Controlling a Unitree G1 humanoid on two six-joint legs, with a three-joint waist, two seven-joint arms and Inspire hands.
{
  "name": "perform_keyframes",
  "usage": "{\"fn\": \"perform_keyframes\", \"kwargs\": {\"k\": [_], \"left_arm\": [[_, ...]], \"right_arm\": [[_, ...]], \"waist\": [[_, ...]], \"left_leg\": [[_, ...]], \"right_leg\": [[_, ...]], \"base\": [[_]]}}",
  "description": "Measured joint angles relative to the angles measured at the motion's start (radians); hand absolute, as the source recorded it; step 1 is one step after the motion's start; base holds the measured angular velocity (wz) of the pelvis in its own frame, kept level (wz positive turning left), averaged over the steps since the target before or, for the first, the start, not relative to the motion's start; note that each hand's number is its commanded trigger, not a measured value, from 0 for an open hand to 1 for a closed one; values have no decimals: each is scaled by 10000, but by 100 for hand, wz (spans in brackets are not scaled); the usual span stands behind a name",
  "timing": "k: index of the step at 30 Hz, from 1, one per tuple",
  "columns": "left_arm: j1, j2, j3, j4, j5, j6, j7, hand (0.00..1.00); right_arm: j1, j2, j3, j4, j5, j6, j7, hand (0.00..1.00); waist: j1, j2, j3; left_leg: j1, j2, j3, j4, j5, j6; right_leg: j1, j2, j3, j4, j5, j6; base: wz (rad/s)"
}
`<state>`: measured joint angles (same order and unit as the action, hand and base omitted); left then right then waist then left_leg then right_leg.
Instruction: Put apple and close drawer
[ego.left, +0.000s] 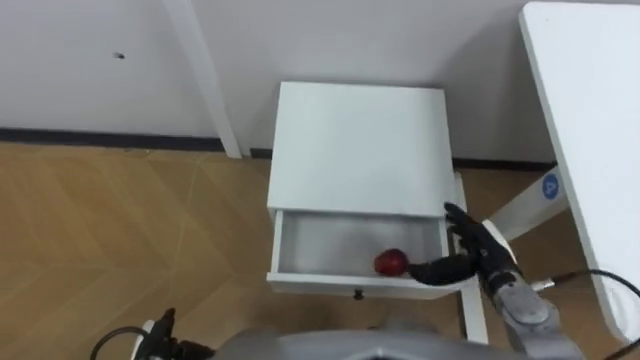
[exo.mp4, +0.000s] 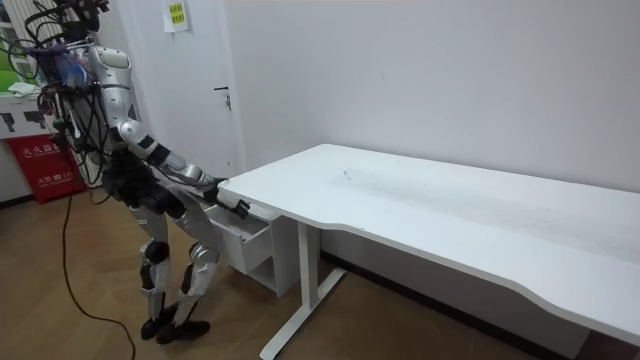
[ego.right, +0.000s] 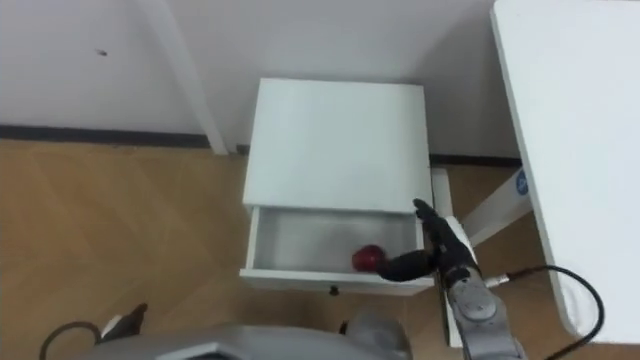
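Small red apple is lying inside the open drawer, near its front-right corner. Drawer is sticking out of a white cabinet w/ a flat top, standing against the wall. Right hand is moving at the drawer's right end, released, fingers straight, thumb reaching twd the apple. White desk is standing just to the right. Left hand is hanging low; it's open.

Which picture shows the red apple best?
The left eye view: the apple lies plainly in the open drawer, beside the right hand. The right eye view shows it likewise. In the room view the drawer's side hides it.
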<state>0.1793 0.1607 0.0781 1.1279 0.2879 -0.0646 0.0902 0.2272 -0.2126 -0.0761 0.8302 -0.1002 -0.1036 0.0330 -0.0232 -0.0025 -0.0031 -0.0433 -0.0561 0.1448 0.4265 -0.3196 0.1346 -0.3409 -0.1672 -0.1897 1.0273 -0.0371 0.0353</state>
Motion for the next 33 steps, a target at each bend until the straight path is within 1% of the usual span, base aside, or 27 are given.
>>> {"fn": "perform_keyframes", "kwargs": {"k": [1,2,3,4,5,7,8,10,11,12,15,17,18,19,20,21,22,23,24,25,26,27,28,29,30,31,33], "left_arm": [[-32,23,22,41,68,4,-44,0],[-26,97,49,36,120,8,-75,0],[-68,241,238,46,118,166,-75,0],[-132,333,341,83,109,370,-45,0],[-146,370,358,104,82,476,-47,0],[-283,401,228,120,-33,931,-66,0],[-265,393,202,145,-35,1051,-70,0],[-181,336,186,229,-20,1387,-58,0],[-172,315,187,258,-11,1452,-50,0],[-110,270,198,314,-10,1533,-40,0],[148,257,238,331,0,1546,84,0],[349,244,323,343,41,1548,83,0],[508,163,421,407,78,1546,104,0],[727,122,443,526,16,1474,150,0],[709,218,392,478,-37,1461,168,0],[495,415,376,226,0,1339,175,0],[524,441,412,235,0,1298,193,0],[589,416,413,259,-8,1297,182,0],[584,372,386,276,6,1286,180,0],[549,353,380,267,59,1228,218,0],[552,352,381,250,77,1207,284,0],[578,349,388,243,47,1206,467,0],[671,351,490,182,-29,1223,661,0],[650,328,597,86,-26,1226,737,0],[641,294,736,13,-12,1222,793,0],[693,266,844,10,45,1219,793,0],[644,229,869,5,85,1209,793,0]], "right_arm": [[-10,-243,-332,875,170,-2,-111,0],[-69,-317,-437,1244,209,-6,-175,0],[-145,-418,-461,1924,250,-51,-326,0],[-109,-496,-426,2694,438,-57,-369,0],[-125,-503,-391,3084,575,-45,-393,0],[269,-401,143,4001,1007,200,-528,0],[344,-342,218,4202,1065,226,-529,0],[527,-165,493,4579,1484,350,-587,0],[542,-161,549,4587,1501,394,-612,0],[537,-163,543,4592,1563,403,-699,0],[455,-170,550,4575,2245,399,-944,0],[397,-172,548,4598,2638,428,-1055,0],[290,-196,548,4645,2782,601,-1084,0],[181,-140,523,4647,2856,803,-1093,0],[209,-47,498,4617,2795,848,-1080,0],[217,89,288,4590,2552,1046,-1087,0],[167,122,204,4585,2450,1271,-1115,0],[109,131,147,4567,2428,1303,-1089,0],[113,143,89,4535,2387,1336,-1062,0],[91,132,48,4532,2229,1420,-1058,0],[82,133,47,4534,2174,1427,-1057,0],[30,141,47,4540,2097,1450,-1061,0],[-13,164,48,4541,2077,1469,-1067,0],[-63,161,46,4543,2079,1482,-1081,0],[-218,150,-18,4545,1915,1480,-1165,0],[-479,152,-177,4563,1685,1472,-1240,0],[-803,160,-272,4557,1726,1446,-1322,0]], "waist": [[43,328,-66],[62,348,-46],[55,393,19],[23,480,42],[-31,481,56],[-167,745,174],[-224,741,210],[-348,872,207],[-377,902,212],[-499,938,208],[-549,958,197],[-643,1007,169],[-696,946,169],[-746,554,0],[-799,473,49],[-775,619,140],[-533,528,159],[-537,432,177],[-560,329,226],[-541,254,212],[-520,211,198],[-478,81,172],[-265,-115,96],[-119,-192,77],[43,-231,38],[89,-304,37],[52,-468,93]], "left_leg": [[-103,147,77,193,-67,124],[-175,172,200,263,-96,199],[-393,235,440,559,-170,324],[-592,345,446,820,-214,395],[-664,418,444,902,-227,416],[-697,694,388,1222,-347,488],[-687,773,380,1339,-403,506],[-665,963,304,1775,-720,526],[-682,981,257,1884,-804,570],[-675,985,198,2007,-847,604],[-724,957,162,2193,-861,589],[-692,885,146,2091,-887,208],[-431,648,166,1617,-717,-549],[-261,407,92,1623,-692,-1591],[-543,609,-209,2376,-780,-824],[-1182,1147,-683,3501,-1779,-812],[-1341,905,-697,3916,-2035,-794],[-1246,858,-659,3867,-2060,-826],[-1033,683,-693,3497,-1972,-802],[-863,498,-663,2994,-1723,-722],[-767,397,-658,2717,-1582,-620],[-559,222,-611,2120,-1302,-510],[-414,168,-367,1567,-1034,-363],[-337,151,-268,1360,-955,-313],[-302,198,-149,1135,-881,-248],[-316,294,-121,1009,-851,-271],[-202,380,-142,755,-707,-403]], "right_leg": [[-832,-63,117,861,1505,80],[-1380,-66,297,1527,1881,89],[-2714,-2,536,3775,1129,46],[-3965,57,460,5903,298,-107],[-4516,82,355,6715,-39,-146],[-6366,101,-178,8660,-925,-104],[-6750,96,-258,8948,-1083,-93],[-7643,85,-320,9266,-1289,-96],[-7771,62,-307,9268,-1288,-99],[-7866,-97,-262,9267,-1288,-99],[-7525,-205,174,9075,-1256,-53],[-6751,-319,260,8562,-1238,-66],[-5953,-423,283,7969,-1201,-137],[-5208,-791,484,7280,-1160,-89],[-4905,-959,585,7117,-1166,110],[-4546,-895,974,6865,-1187,305],[-3705,-829,1238,5868,-1185,348],[-3048,-854,1144,5166,-1194,373],[-1726,-901,830,3562,-1263,489],[-576,-790,573,1824,-1373,587],[-32,-681,498,954,-1480,684],[894,-466,387,-735,-1769,802],[1585,-178,493,-2180,-2110,751],[1865,-39,510,-2842,-2280,711],[2448,163,498,-4237,-2673,605],[2990,376,451,-5309,-2783,548],[3388,603,287,-6194,-2774,507]], "base": [[-22],[-57],[-56],[-41],[-14],[0],[0],[4],[10],[13],[9],[3],[0],[17],[47],[35],[13],[0],[15],[17],[0],[-20],[-35],[-52],[-45],[-32],[-13]]}}
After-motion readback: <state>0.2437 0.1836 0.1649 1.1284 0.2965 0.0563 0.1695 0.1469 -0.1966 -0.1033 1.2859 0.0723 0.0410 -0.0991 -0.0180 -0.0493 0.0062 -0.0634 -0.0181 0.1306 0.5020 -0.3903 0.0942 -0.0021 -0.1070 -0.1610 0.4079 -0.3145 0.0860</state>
